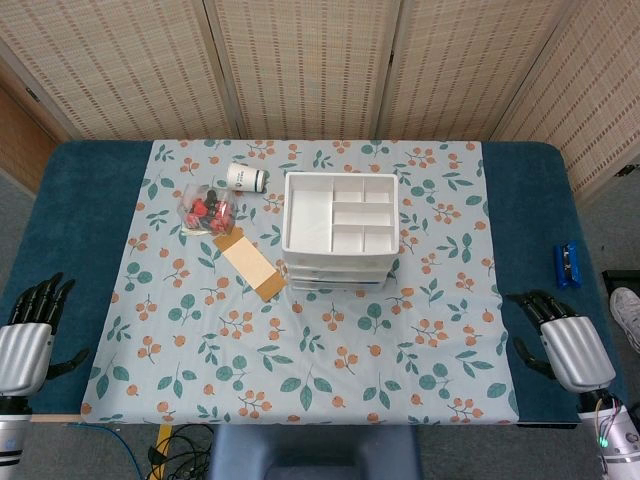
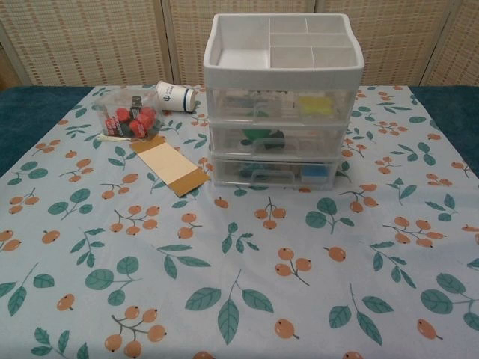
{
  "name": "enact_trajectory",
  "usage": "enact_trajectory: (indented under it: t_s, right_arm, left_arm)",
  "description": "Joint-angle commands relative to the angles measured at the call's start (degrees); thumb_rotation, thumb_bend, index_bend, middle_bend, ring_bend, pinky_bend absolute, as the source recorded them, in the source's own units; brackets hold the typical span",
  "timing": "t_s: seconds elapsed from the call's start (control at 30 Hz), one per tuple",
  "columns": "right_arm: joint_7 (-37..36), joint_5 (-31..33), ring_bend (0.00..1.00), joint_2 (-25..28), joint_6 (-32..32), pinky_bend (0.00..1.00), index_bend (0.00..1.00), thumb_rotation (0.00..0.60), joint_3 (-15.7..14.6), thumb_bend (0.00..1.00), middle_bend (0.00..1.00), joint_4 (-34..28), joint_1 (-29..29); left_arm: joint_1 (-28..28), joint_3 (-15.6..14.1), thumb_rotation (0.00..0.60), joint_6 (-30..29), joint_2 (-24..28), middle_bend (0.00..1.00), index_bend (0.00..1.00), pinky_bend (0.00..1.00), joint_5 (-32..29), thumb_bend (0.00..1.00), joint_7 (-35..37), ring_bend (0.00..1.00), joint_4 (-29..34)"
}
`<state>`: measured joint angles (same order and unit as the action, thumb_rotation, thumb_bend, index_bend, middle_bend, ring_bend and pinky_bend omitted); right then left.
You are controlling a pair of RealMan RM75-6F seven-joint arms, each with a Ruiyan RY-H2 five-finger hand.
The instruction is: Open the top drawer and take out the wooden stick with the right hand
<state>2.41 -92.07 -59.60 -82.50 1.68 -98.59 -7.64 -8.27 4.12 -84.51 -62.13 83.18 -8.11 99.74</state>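
A white and clear three-drawer organizer (image 1: 338, 232) (image 2: 281, 105) stands at mid-table with an empty divided tray on top. Its top drawer (image 2: 278, 104) is pushed in; through the clear front I make out pale and yellow contents, but no wooden stick can be told apart. My right hand (image 1: 562, 340) hovers over the table's right front edge, fingers spread, holding nothing, far from the drawers. My left hand (image 1: 30, 330) hovers over the left front edge, also empty with fingers apart. Neither hand shows in the chest view.
Left of the organizer lie a bag of red pieces (image 1: 205, 209) (image 2: 131, 116), a white paper cup and a tan card (image 1: 249, 262) (image 2: 169, 166). A blue object (image 1: 567, 264) sits on the dark cloth at the right.
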Motion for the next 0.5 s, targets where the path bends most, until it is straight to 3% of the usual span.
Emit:
enact_trajectory:
  t_s: [0.03, 0.5]
  right_arm:
    - [0.1, -0.3, 0.21, -0.1, -0.2, 0.35, 0.17, 0.6, -0.1, 0.42, 0.25, -0.1, 0.0]
    - [0.2, -1.1, 0.21, -0.8, 0.3, 0.35, 0.17, 0.6, -0.4, 0.42, 0.25, -1.2, -0.5]
  left_arm:
    - [0.1, -0.1, 0.6, -0.2, 0.1, 0.0, 0.03, 0.07, 0.1, 0.16, 0.3, 0.0, -0.2]
    - [1.1, -0.7, 0.6, -1.2, 0.4, 0.0, 0.03, 0.07, 1.7, 0.16, 2.7, 0.0, -1.1]
